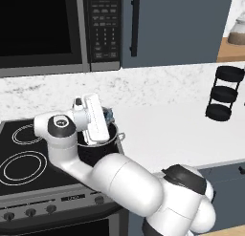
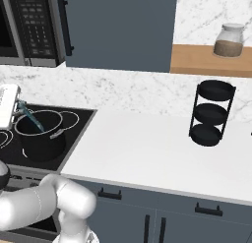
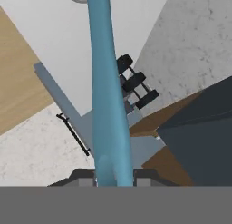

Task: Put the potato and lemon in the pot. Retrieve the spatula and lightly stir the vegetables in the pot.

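The dark pot (image 1: 98, 153) (image 2: 40, 138) stands on the stove's right side. My gripper (image 1: 109, 115) (image 2: 19, 106) (image 3: 114, 180) hovers over the pot's rim, shut on the light-blue spatula (image 2: 31, 117) (image 3: 106, 82). The spatula slants from the hand down into the pot, and its lower end is hidden inside. In the hand view its slim handle runs straight away from the fingertips. The potato, the lemon and the vegetables are hidden; my hand and the pot's wall cover the pot's inside.
The black stovetop (image 1: 21, 156) has ring burners left of the pot. A microwave (image 1: 45, 29) hangs above. On the white counter (image 2: 147, 148) stands a black three-tier rack (image 2: 210, 111). A jar (image 2: 229, 40) sits on a wooden shelf.
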